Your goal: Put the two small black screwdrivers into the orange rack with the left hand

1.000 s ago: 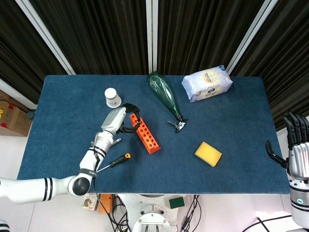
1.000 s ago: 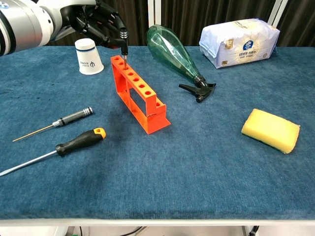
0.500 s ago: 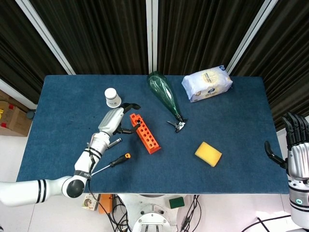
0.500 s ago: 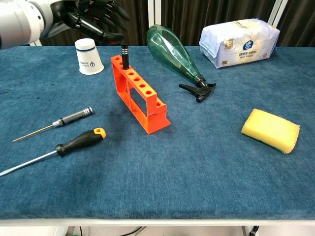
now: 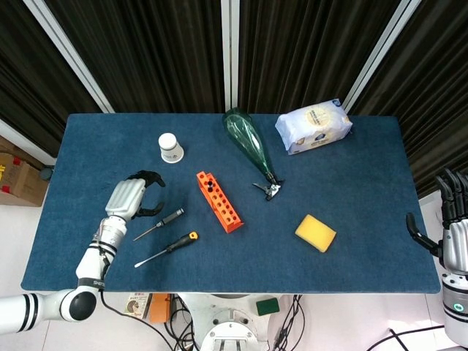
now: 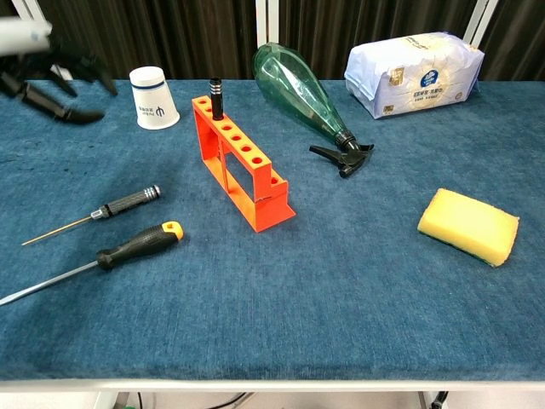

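Over at the left side of the blue cloth-covered table (image 5: 351, 190), the robot's left hand (image 5: 128, 197) hovers with its dark fingers (image 6: 53, 100) spread apart and holding nothing. Just beyond the fingertips, toward the middle of the table, lies a small black screwdriver with a knurled handle and thin brass-coloured shaft (image 6: 106, 210), flat on the cloth and not touched by the hand. Just beside it, a little nearer the table's front edge, lies a larger screwdriver with a black-and-orange handle (image 6: 128, 249), its steel shaft pointing away to the left. A white paper cup (image 6: 153, 98) stands upside down farther back, apart from the fingers. To the right of the fingers, well out of their reach, stands the orange plastic rack with a row of holes (image 6: 241, 164); the other small black screwdriver (image 6: 216, 99) stands upright in a hole near its far end. Beyond that, a green transparent spray bottle with a black trigger head (image 6: 306, 98) lies on its side, then a white bag of packaged goods (image 6: 415, 72) sits at the back, and a yellow sponge (image 6: 468, 225) rests nearer the front. At the far right, off the table's edge, the right hand (image 5: 453, 227) hangs with fingers extended and apart, empty.
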